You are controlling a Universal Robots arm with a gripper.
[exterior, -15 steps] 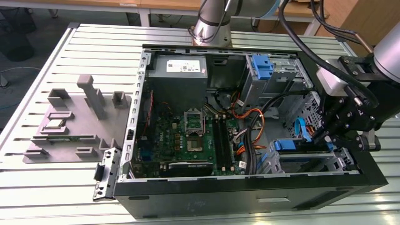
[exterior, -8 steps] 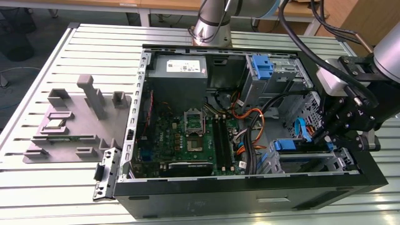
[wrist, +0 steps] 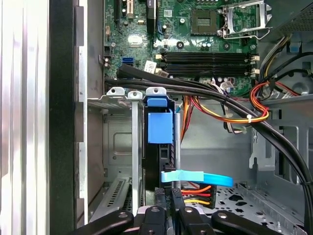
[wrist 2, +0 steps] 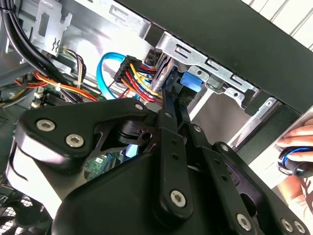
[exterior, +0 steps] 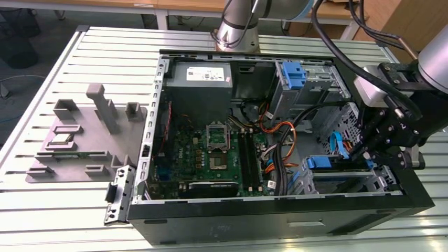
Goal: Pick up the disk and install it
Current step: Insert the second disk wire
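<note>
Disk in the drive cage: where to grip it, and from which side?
Probably by the exposed edge carrying the blue rail, pinched across the thin thickness. The disk stands on edge in the cage, whose metal walls cover its broad faces, so only that edge is free. Come straight in through the case's open side, along the slot; cables crowd one flank.

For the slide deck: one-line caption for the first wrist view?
Gripper at the blue-railed disk standing in the case's drive cage.
</note>
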